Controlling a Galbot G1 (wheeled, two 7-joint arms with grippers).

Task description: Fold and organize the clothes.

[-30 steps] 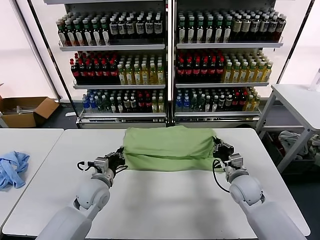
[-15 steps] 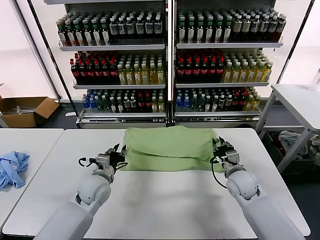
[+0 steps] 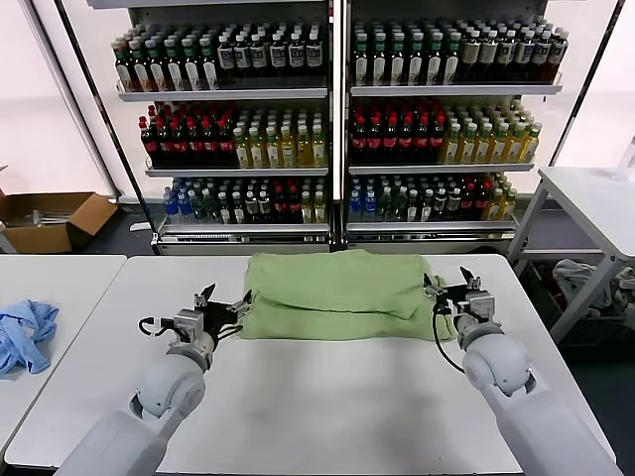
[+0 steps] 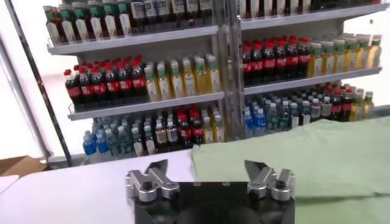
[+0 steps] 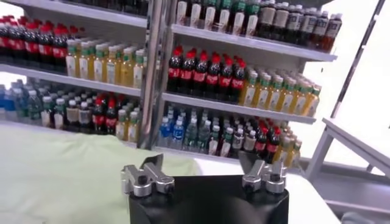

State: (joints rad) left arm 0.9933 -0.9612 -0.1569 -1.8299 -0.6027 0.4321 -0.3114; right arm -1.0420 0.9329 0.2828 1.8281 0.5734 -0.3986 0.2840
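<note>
Polo shirt (image 3: 335, 294) lies folded crosswise on the surface (image 3: 327, 407), its long axis spanning between left pincer (image 3: 220, 309) and right pincer (image 3: 451, 290), both wide open, empty, equally near.

The clothes (image 3: 335, 294) are soft matt green cloth; the table (image 3: 327, 407) looks smooth, matt white, perhaps laminate.

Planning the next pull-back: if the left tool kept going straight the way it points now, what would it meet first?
Most likely the folded green shirt. The left tool stands open at its left edge, aimed toward it across the table; in the left wrist view the fabric lies just past one finger. Depth is unclear.
</note>
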